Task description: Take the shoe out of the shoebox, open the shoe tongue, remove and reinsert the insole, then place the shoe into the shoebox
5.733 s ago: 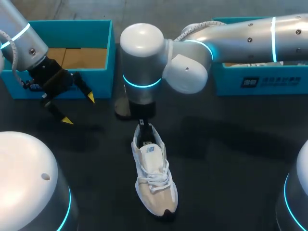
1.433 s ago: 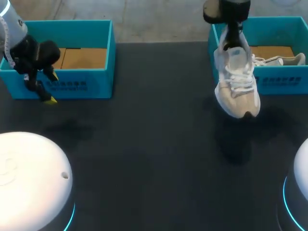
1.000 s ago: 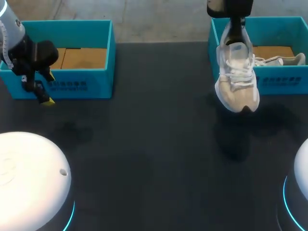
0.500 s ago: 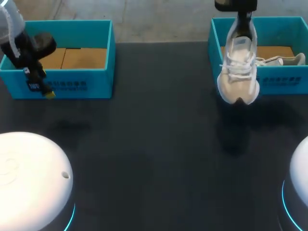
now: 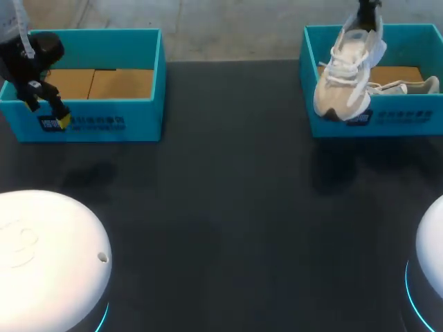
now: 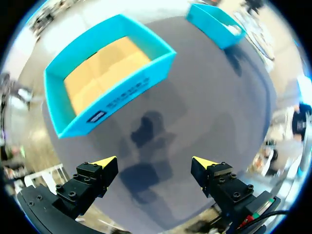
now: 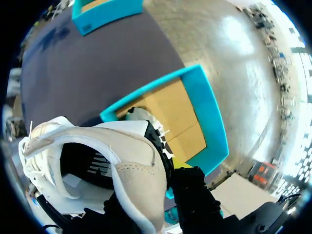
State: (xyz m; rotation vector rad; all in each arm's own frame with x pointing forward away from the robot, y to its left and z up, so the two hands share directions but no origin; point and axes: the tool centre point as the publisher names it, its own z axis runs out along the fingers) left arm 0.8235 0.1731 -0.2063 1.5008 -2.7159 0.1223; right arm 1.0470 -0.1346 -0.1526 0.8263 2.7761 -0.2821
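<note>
A white and beige shoe [image 5: 344,75] hangs toe-down over the front wall of the right teal shoebox [image 5: 387,122]. My right gripper [image 5: 367,12] is shut on its heel collar at the view's top edge. In the right wrist view the shoe [image 7: 92,151] fills the space in front of the gripper [image 7: 163,173], with the shoebox [image 7: 207,114] below it. A second shoe [image 5: 408,86] lies inside that box. My left gripper [image 5: 55,114] is open and holds nothing, at the front wall of the left shoebox [image 5: 104,123]. Its yellow tips stand wide apart over dark table, gripper [image 6: 155,162].
The left shoebox [image 6: 117,95] shows a bare cardboard floor. The dark table [image 5: 221,207] lies between the two boxes. The white bases of my arms stand at the near left [image 5: 41,263] and near right [image 5: 429,277].
My right arm has carried the shoe up and back, from in front of the right box to over its front wall. My left gripper has drifted up and back along the left box.
</note>
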